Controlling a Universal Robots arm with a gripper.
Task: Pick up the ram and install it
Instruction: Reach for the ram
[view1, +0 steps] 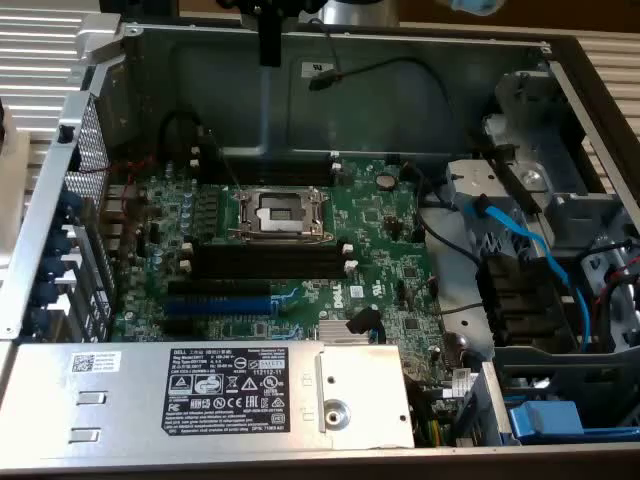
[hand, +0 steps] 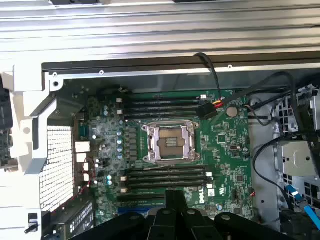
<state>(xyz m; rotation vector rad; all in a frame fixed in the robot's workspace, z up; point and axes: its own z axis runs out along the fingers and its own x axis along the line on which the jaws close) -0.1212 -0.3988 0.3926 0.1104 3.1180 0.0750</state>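
Hand (hand: 175, 201), partly cropped, above motherboard (hand: 225, 150)

Bright, even light; glare on ribbed metal surface (hand: 160, 30); chassis wall (view1: 400, 110) shadowed.

A white Dell logo (view1: 356, 295) stood on the motherboard (view1: 395, 235) near the CPU socket (view1: 280, 212). Farther from that socket, the power supply label (view1: 228, 385) read DELL; its finer print was illegible.

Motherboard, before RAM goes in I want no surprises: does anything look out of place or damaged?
One thing: a loose black connector hangs unplugged on its cable, appearing in the wrist view over the end of the memory slots beside the bare CPU socket. No damage or spill shows.
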